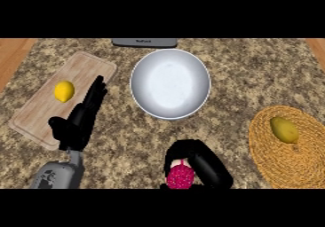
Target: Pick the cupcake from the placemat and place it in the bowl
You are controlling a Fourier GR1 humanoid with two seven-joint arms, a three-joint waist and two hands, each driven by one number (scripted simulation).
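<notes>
Within the right robot hand [203,165], fingers curled round it, sat the cupcake [181,176], lifted clear for carrying to the bowl [170,84] ahead. The left robot hand [80,119] rested open, fingers straight, holding nothing.

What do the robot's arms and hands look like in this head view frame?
The left hand is matte black with slim fingers and a thumb, joined by a narrow metallic wrist to a rounded grey forearm bearing faint markings. The right hand is the same glossy black; its forearm is out of view. No cables show.
</notes>
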